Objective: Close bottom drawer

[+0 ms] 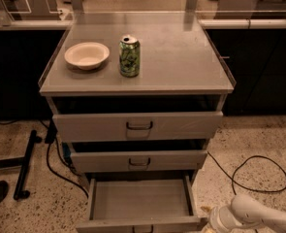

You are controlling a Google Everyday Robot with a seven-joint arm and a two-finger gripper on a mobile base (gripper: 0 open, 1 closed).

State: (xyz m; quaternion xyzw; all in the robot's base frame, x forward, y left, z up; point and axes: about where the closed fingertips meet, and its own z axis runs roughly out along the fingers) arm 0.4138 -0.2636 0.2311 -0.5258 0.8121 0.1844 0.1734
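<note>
Your arm shows as a smooth, off-white tube with a rounded, bulging joint and a soft sheen along its upper side. Toward its end it narrows into a short collar of the same pale colour, ringed with shallow grooves. Your hand is at the bottom edge, lower right, just past that collar. Only a small cream-yellow part of it shows, slightly warmer in tone than the arm.

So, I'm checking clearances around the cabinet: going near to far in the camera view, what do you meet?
Bottom drawer, pulled out, with the tool beside its right front corner → middle drawer → top drawer → green can on top.
</note>
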